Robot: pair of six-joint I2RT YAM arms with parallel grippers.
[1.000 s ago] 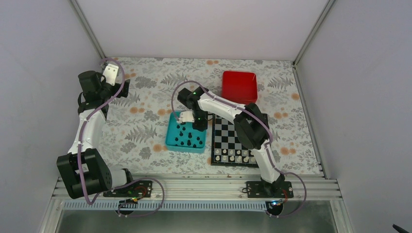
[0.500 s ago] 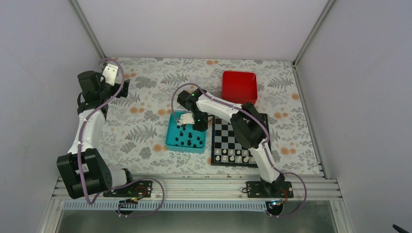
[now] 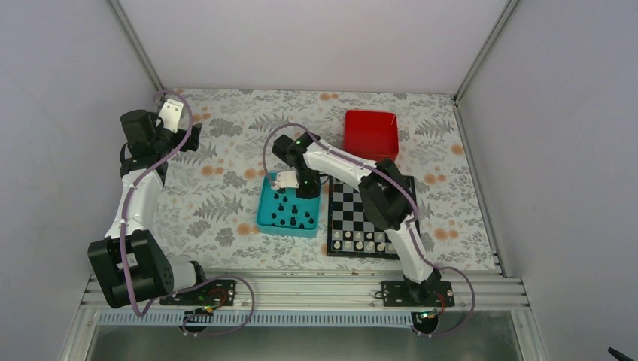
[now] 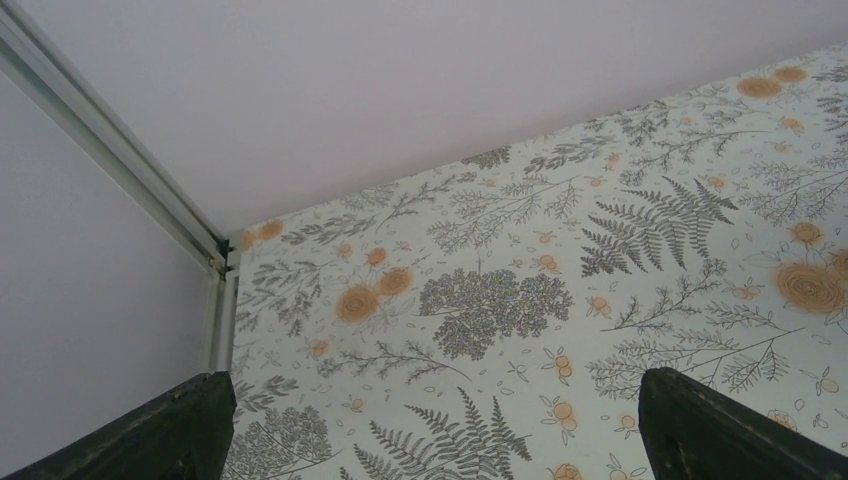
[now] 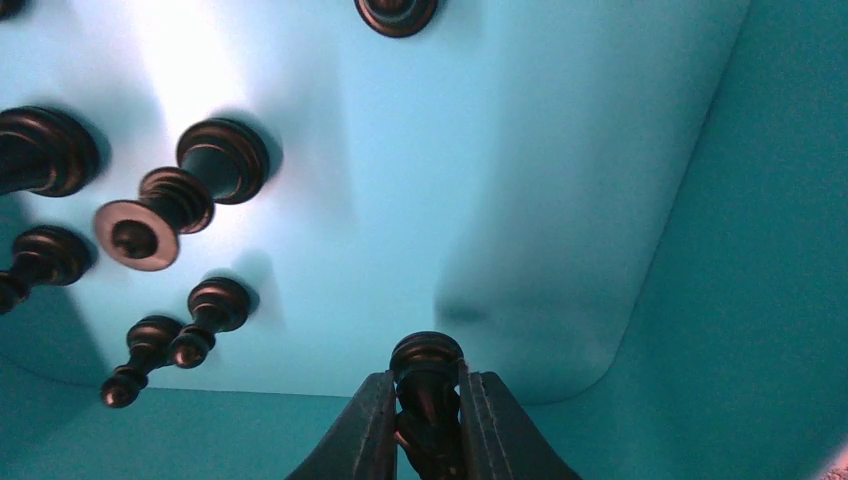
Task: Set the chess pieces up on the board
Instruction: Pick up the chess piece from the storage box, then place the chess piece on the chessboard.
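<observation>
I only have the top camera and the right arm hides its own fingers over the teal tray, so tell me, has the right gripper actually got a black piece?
Observer: Yes. In the right wrist view the right gripper is shut on a black chess piece, its round base showing beyond the jaws.
Operator: Any other pieces crowding it?
Observer: No. The loose black pieces lie apart from it, across the teal tray.
Operator: And the left arm?
Observer: The left gripper is open with only floral tablecloth between its jaws.

Teal tray; red tray behind, apart; floral tablecloth.
</observation>
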